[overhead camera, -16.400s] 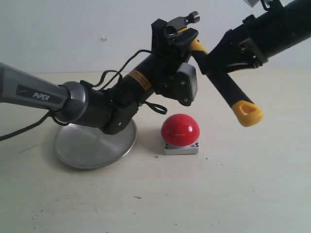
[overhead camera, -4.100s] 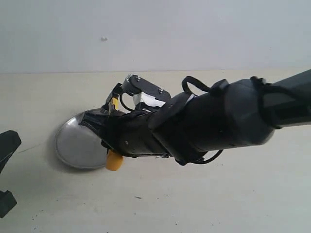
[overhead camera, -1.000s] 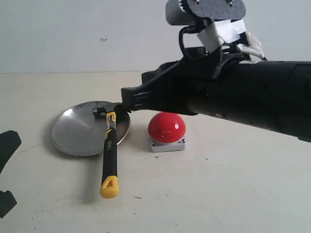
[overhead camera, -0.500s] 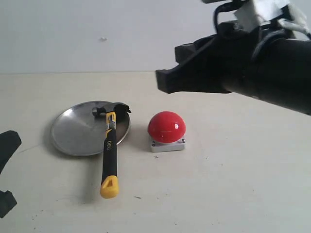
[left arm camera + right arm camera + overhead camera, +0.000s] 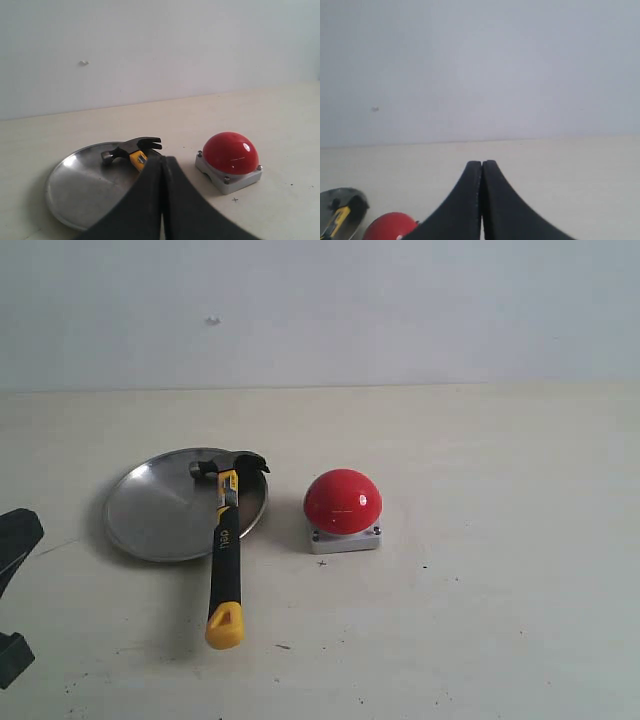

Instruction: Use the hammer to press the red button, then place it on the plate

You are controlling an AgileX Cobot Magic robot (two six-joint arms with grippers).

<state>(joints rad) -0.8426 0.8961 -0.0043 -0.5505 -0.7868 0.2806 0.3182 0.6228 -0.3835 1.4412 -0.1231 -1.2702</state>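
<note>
The hammer (image 5: 225, 550) lies with its dark head (image 5: 228, 464) on the silver plate (image 5: 160, 515) and its yellow-tipped handle reaching off the rim onto the table. The red button (image 5: 343, 502) sits on its grey base just right of the plate. In the left wrist view the left gripper (image 5: 162, 161) is shut and empty, hovering in front of the hammer head (image 5: 131, 148), the plate (image 5: 80, 185) and the red button (image 5: 230, 153). My right gripper (image 5: 482, 164) is shut and empty, away from the red button (image 5: 390, 226) and the plate (image 5: 342, 205).
A dark piece of the left arm (image 5: 14, 580) shows at the left edge of the exterior view. A pale wall stands behind the beige table.
The right arm has lifted up and withdrawn out of the exterior view. The hammer stays resting on the plate where it was released.
</note>
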